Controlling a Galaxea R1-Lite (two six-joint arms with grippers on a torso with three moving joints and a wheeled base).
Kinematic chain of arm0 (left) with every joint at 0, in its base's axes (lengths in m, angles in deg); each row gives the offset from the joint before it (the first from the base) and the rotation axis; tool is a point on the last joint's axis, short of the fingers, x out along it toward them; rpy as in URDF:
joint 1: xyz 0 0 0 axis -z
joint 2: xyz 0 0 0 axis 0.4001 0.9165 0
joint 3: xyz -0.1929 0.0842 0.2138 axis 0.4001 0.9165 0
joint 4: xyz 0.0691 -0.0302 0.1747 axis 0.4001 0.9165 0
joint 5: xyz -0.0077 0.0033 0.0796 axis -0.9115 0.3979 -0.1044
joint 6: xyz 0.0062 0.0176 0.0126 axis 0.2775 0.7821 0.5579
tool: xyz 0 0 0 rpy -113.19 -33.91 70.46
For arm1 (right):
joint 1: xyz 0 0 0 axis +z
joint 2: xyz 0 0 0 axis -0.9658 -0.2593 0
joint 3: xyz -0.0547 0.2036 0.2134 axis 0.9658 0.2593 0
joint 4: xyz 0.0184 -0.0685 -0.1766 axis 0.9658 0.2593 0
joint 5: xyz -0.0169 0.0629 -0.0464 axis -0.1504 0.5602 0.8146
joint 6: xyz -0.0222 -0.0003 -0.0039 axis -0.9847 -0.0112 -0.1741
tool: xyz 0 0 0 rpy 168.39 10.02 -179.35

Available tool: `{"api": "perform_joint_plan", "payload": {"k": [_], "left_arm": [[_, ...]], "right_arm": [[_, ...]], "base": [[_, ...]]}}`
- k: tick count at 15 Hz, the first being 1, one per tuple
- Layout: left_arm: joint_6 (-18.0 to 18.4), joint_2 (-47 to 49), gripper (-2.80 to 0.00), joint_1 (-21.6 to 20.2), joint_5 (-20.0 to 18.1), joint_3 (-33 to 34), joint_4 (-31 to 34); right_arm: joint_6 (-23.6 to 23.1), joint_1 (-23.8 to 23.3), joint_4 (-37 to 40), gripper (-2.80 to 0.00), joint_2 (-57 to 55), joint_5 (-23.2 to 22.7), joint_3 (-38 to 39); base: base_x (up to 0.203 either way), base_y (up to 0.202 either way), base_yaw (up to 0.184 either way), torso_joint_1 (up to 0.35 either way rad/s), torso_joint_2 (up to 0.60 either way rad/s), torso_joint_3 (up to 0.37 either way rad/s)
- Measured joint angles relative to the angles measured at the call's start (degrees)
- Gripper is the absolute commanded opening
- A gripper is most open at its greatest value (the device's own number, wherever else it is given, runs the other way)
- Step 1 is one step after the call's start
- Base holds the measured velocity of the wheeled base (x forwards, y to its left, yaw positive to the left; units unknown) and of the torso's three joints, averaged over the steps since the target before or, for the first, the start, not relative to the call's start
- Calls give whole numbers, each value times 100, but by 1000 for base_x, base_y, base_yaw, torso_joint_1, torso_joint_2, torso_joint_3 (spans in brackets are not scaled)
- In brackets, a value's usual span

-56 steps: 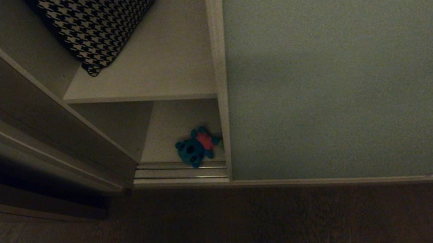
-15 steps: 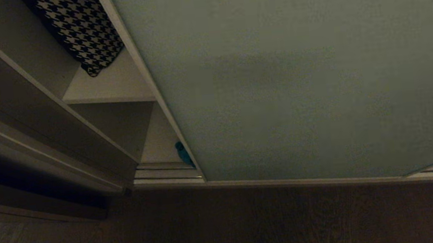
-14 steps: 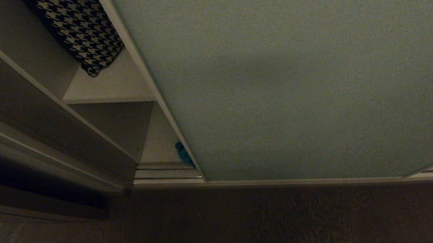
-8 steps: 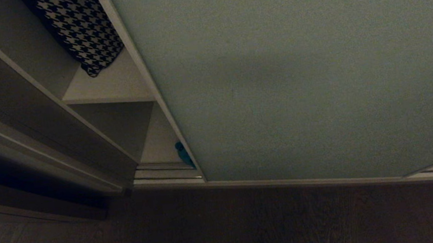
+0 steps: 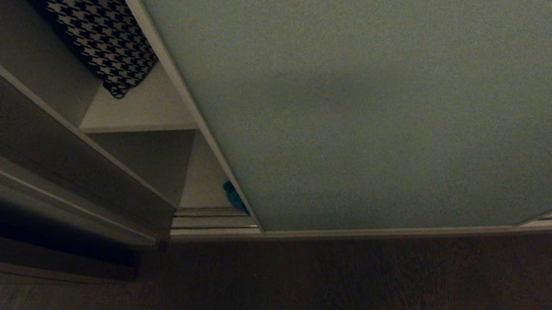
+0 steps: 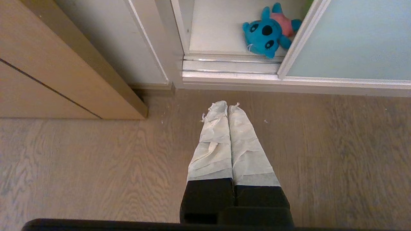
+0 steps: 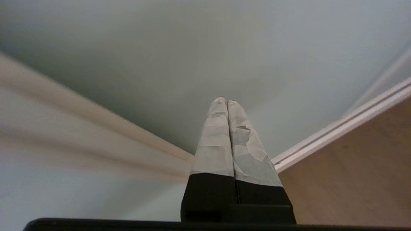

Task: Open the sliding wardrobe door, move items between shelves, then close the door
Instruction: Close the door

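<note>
The pale grey-green sliding wardrobe door (image 5: 376, 101) covers most of the opening, its slim frame edge (image 5: 186, 103) slanting down to the floor rail (image 5: 212, 223). A teal-blue soft toy (image 6: 265, 32) with a pink belly lies on the bottom shelf (image 6: 215, 29) beside the door's edge; only a sliver of the toy (image 5: 233, 196) shows in the head view. My left gripper (image 6: 227, 105) hangs shut over the wooden floor, well short of the rail. My right gripper (image 7: 224, 101) is shut and empty, pointing at the door panel (image 7: 192, 48). Neither arm shows in the head view.
A black-and-white houndstooth cushion (image 5: 100, 35) lies on the upper white shelf (image 5: 147, 111). A brown wooden cabinet (image 6: 48, 64) stands left of the wardrobe's side wall (image 5: 71, 158). Wood floor (image 5: 287, 289) runs along the front.
Since the oldest frame the door has slid left, hiding most of the toy and shelves. Over the last second the head view holds still.
</note>
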Motion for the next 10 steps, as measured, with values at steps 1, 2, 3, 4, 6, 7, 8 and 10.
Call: {"api": "perform_joint_plan", "payload": {"k": [1,2,3,4,6,7,8,10], "left_arm": [[1,0,-280,0,0,0,1],[2,0,-280,0,1,0,0],[0,0,-280,0,4,0,0],[-2,0,-280,2,1,0,0],[0,0,-280,2,-1,0,1],[3,0,-280,2,1,0,0],[2,0,-280,2,1,0,0],[0,0,-280,2,0,0,0]], "right_arm": [[2,116,0,-280,-38,39,7],[2,229,0,-280,-71,116,9],[2,350,-9,-280,-108,240,11],[4,470,-51,-280,-147,421,11],[8,725,-196,-280,-245,912,16],[16,803,-223,-280,-280,1036,16],[20,863,-215,-280,-293,1058,21],[27,965,-217,-280,-245,1065,141]], "base": [[0,0,0,0,0,0],[0,0,0,0,0,0],[0,0,0,0,0,0],[0,0,0,0,0,0],[0,0,0,0,0,0],[0,0,0,0,0,0],[0,0,0,0,0,0],[0,0,0,0,0,0]]}}
